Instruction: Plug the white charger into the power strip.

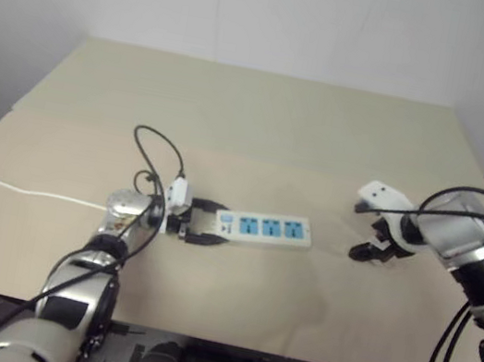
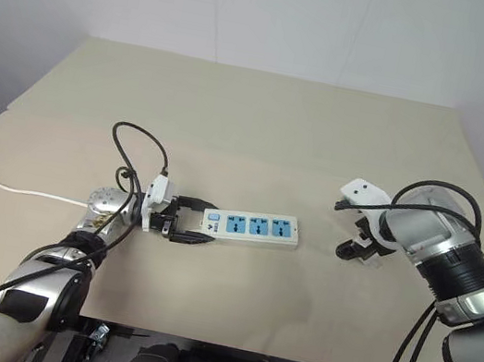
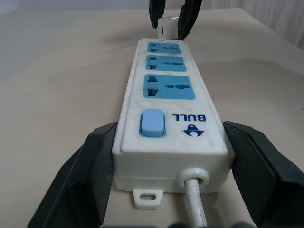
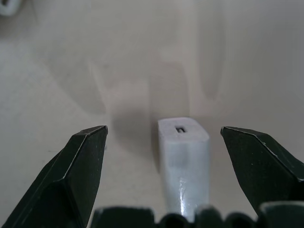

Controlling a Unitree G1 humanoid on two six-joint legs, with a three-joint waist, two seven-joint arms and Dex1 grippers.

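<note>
Right now I have the left gripper [image 1: 206, 224] clamped on the switch end of the power strip [image 1: 264, 228], one black finger [image 3: 90, 175] pressed against each long side, so its jaws are closed as far as the strip's body lets them. The strip lies flat near the middle of the tan table [image 1: 262, 119], its three blue sockets facing up and running from about nine o'clock towards three o'clock, with the blue rocker switch [image 3: 152, 123] and the thin white cord [image 3: 195, 202] at the gripper's end. That cord [image 1: 15, 190] trails off towards nine o'clock across the tabletop.

Over at three o'clock from the strip, well apart from it, my right gripper [image 1: 376, 247] points steeply down with its jaws spread wide. The white charger [image 4: 184, 156] stands on the table between the two fingertips [image 4: 80, 166], and I see a clear gap on either side, so nothing is gripped there.
</note>
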